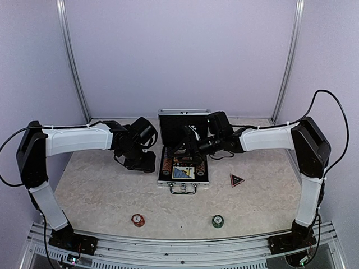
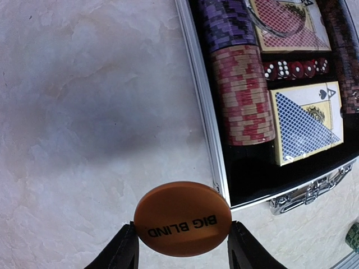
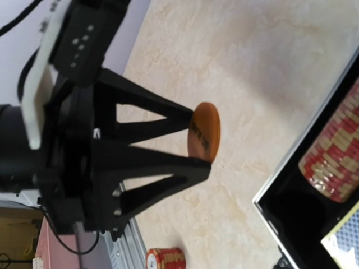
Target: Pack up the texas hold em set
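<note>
The silver case [image 1: 166,183] lies open at the table's middle, lid [image 1: 175,120] upright behind it. It holds purple chips [image 2: 227,22], red chips [image 2: 244,92], dice [image 2: 294,68], a red deck [image 2: 289,22] and a blue deck [image 2: 305,123]. My left gripper [image 2: 182,226] is shut on an orange "BIG BLIND" disc [image 2: 182,216], just outside the case's left front corner. The right wrist view shows the same grip [image 3: 203,134] side on. My right gripper [image 1: 188,143] hovers over the case; its own fingers do not show there. A red-black triangle marker [image 1: 237,180] lies right of the case.
A red chip stack [image 1: 138,219] and a green chip stack [image 1: 217,221] stand near the front edge, by the metal rail [image 1: 179,244]. The case's handle [image 1: 183,189] faces the front. Pale walls close in the back and sides.
</note>
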